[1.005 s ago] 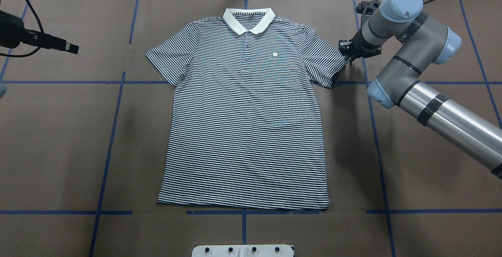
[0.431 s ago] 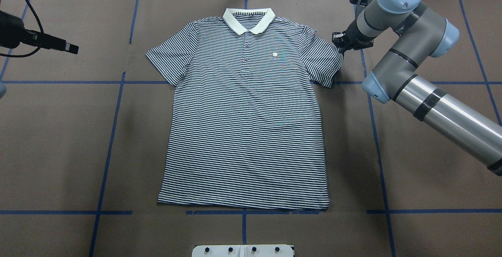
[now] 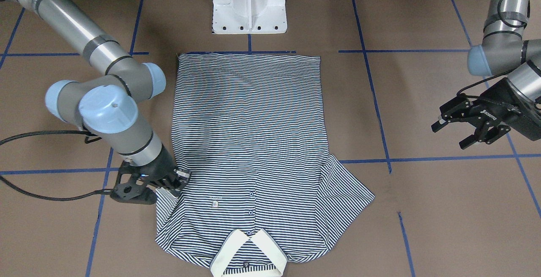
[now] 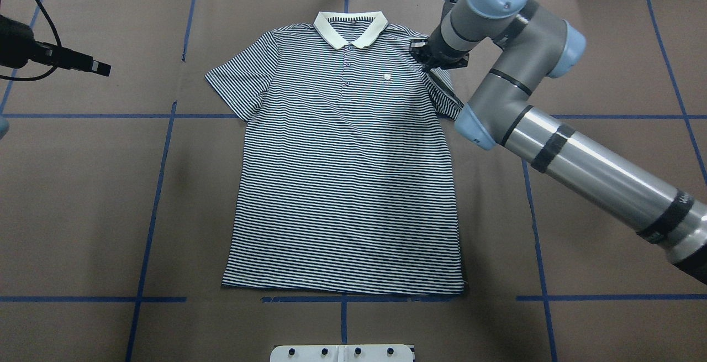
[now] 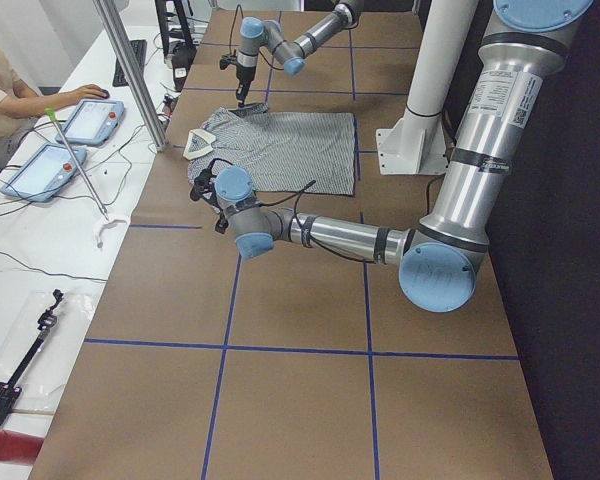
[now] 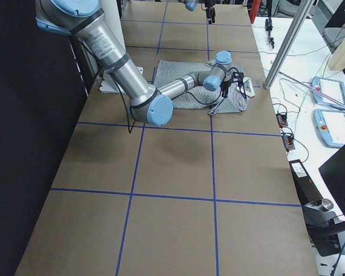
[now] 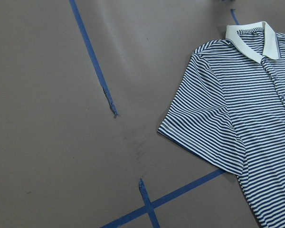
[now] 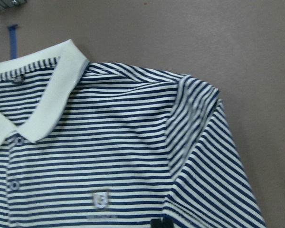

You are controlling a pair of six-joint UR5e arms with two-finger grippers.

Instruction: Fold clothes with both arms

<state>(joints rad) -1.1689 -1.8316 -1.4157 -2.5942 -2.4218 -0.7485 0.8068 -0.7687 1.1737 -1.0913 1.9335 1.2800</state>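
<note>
**Polo shirt**, one. Soft knit with thin navy-and-white horizontal stripes. Plain cream collar, pointed and lying open. Short placket with small buttons. Tiny shield-shaped logo on the chest.
- Position: front up, spread in the middle of the table, collar away from the robot, straight hem just beside a line of blue tape.
- Table surface: matt brown paper, gridded with the tape.
- Left-side sleeve: flat and fully spread.
- Right-side sleeve: rucked, its outer edge drawn up and in toward the shoulder.

**Right arm**. Silver tube, grey joints, light-blue caps. Reaches in from the robot's right with the elbow bent and the wrist over the shirt's shoulder. Right gripper points down, its black fingers pinched together on the right-side sleeve's edge.

**Left arm**. Bent at the table's side, well apart from the shirt. Left gripper tilts toward the shirt above bare paper, fingers spread wide, holding nothing.
</note>
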